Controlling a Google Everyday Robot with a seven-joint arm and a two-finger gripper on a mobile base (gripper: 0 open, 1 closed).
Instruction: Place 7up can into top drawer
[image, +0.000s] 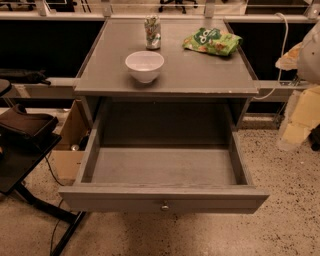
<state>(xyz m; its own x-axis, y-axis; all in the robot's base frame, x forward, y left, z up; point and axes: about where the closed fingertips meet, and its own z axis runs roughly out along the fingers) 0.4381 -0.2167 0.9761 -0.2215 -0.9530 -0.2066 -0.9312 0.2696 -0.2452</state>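
Note:
The 7up can (152, 32) stands upright at the back of the grey cabinet top (200, 75), behind a white bowl (144, 65). The top drawer (162, 167) is pulled fully open below the top. Its inside is bare and its small round knob (164, 206) shows at the centre of the front panel. A pale, blurred shape at the right edge appears to be my arm with the gripper (292, 57), raised to the right of the cabinet and well away from the can. It holds nothing that I can see.
A green snack bag (212, 41) lies at the back right of the top. A black stand (25, 145) and a cardboard box (70, 145) sit left of the drawer. A white cable (280, 60) hangs at the right. The floor is speckled.

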